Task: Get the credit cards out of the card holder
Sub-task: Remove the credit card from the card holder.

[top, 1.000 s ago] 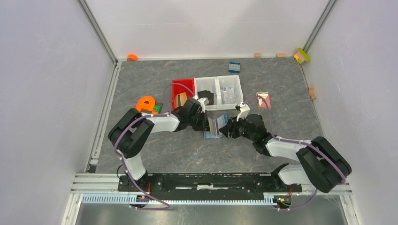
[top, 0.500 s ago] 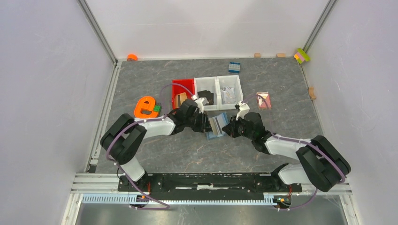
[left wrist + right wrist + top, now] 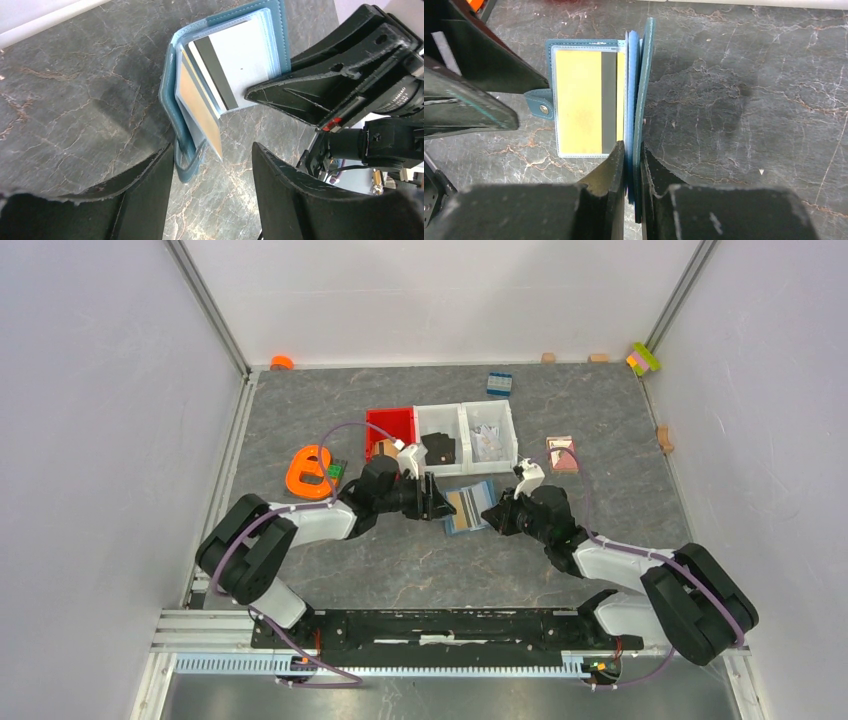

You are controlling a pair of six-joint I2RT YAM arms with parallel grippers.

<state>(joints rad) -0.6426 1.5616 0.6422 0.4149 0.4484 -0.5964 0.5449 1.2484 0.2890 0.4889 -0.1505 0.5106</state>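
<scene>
The small steel-blue folding card holder (image 3: pixel 468 508) is held open above the table just on the near side of the white two-compartment plastic bin (image 3: pixel 460 440). One cover leaf stands on edge, pinched between the closed fingers of the right gripper (image 3: pixel 631 150), while the left gripper (image 3: pixel 212 155) gapes wide around the snap-tab end, clamping nothing. The tan-gold striped credit card (image 3: pixel 579 100) and silvery-grey striped credit card (image 3: pixel 240 55) sit in clear sleeves. They look light, stiff and slick, so each is probably best pinched by its edge at the sleeve mouth, the floppy holder kept pinned.
</scene>
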